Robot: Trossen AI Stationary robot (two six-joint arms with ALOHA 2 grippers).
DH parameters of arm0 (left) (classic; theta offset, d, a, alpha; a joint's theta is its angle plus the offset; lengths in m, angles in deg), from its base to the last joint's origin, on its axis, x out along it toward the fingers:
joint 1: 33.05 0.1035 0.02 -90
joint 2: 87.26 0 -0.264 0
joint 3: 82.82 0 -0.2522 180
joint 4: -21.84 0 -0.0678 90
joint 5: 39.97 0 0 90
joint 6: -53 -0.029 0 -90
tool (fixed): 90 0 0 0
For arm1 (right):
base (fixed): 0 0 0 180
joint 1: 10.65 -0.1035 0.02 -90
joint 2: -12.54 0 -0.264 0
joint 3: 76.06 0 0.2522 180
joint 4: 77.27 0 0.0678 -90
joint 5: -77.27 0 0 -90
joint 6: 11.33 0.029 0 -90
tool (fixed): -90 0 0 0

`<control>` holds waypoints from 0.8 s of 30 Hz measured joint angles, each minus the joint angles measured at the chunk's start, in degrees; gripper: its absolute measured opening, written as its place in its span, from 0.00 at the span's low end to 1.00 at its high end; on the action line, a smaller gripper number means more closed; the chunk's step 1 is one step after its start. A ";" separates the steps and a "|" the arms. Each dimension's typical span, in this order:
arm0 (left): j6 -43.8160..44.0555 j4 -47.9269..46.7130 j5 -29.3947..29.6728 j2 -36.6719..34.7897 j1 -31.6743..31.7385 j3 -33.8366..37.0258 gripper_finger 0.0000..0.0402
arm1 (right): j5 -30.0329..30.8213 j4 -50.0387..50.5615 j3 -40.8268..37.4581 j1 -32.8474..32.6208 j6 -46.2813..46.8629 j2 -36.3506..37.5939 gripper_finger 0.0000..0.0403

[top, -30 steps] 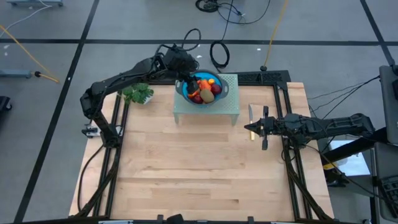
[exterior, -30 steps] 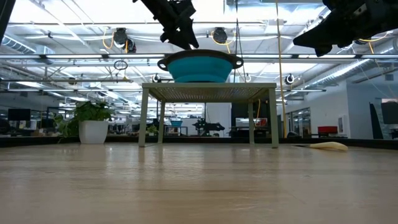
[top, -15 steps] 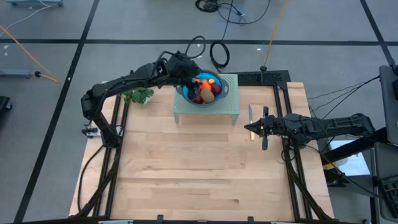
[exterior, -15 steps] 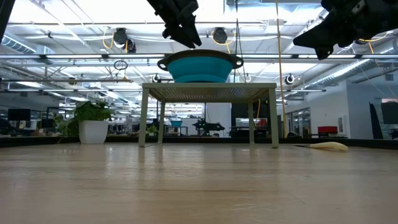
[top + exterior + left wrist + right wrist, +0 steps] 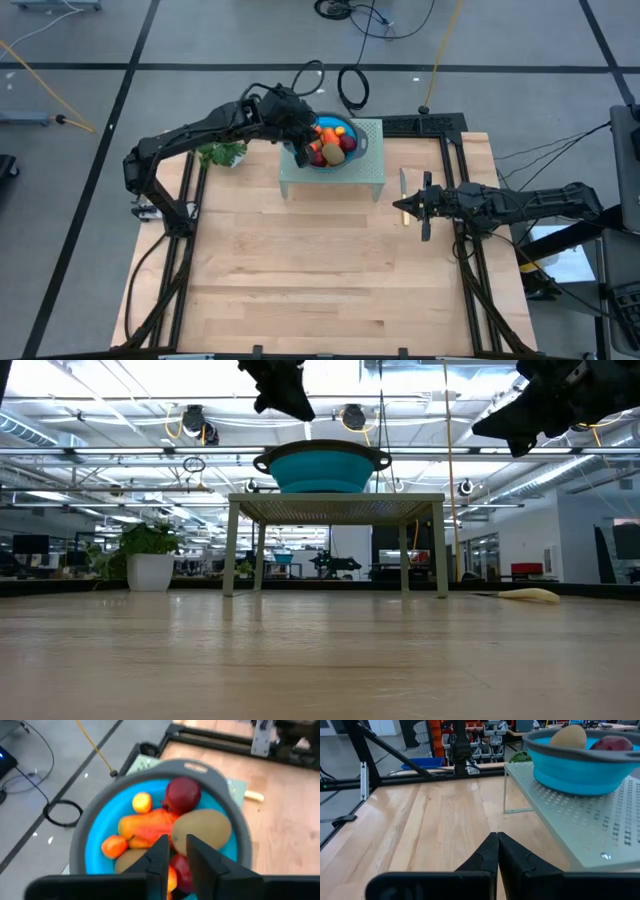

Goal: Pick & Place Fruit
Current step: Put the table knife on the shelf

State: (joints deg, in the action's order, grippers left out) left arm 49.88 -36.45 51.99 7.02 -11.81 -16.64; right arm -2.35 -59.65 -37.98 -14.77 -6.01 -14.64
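Note:
A blue bowl with a grey rim (image 5: 352, 128) stands on a pale green perforated stand (image 5: 368, 168) at the table's far middle. In it lie the fruit: a brown kiwi-like oval (image 5: 202, 827), a dark red round piece (image 5: 182, 795), a longer orange-red piece (image 5: 145, 825) and small orange ones (image 5: 114, 846). My left gripper (image 5: 178, 847) hovers over the bowl's left part (image 5: 302, 146), pointing slantwise down; its fingers leave a narrow gap through which fruit in the bowl shows. My right gripper (image 5: 398, 207) waits shut in the air at the table's right.
A slim yellow-handled knife (image 5: 403, 185) lies on the table right of the stand, under my right gripper. A green leafy bunch (image 5: 222, 152) lies left of the stand. The broad wooden tabletop (image 5: 320, 270) stretches toward the near edge.
My left gripper has risen higher above the bowl and swung a little toward the table's near edge. The fruit and the bowl have stayed where they were.

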 joint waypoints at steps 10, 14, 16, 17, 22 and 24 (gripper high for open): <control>0.80 -1.80 -3.46 -1.99 -2.37 0.00 0.01 | -0.13 2.40 0.00 0.00 0.02 -0.07 0.01; 2.07 -4.04 -3.48 -2.49 -4.52 0.04 0.01 | -0.13 2.39 0.00 0.00 0.02 -0.07 0.01; 2.25 -4.28 -3.45 -2.71 -5.78 0.02 0.00 | -0.09 2.39 0.00 0.00 0.00 -0.07 0.01; 2.25 -4.84 -3.45 -3.12 -6.42 0.03 0.01 | -0.07 2.33 0.00 0.00 0.02 -0.07 0.01; 3.23 -5.12 -1.53 -5.29 -9.55 1.50 0.00 | -0.07 2.11 0.00 0.00 0.02 -0.07 0.01; 3.42 -4.29 -0.35 -6.69 -11.00 3.10 0.01 | -0.07 1.89 0.00 0.00 0.02 -0.07 0.01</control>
State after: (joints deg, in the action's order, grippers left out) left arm 53.31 -40.74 51.63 0.33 -22.81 -13.54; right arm -2.42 -57.75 -37.98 -14.77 -5.99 -14.70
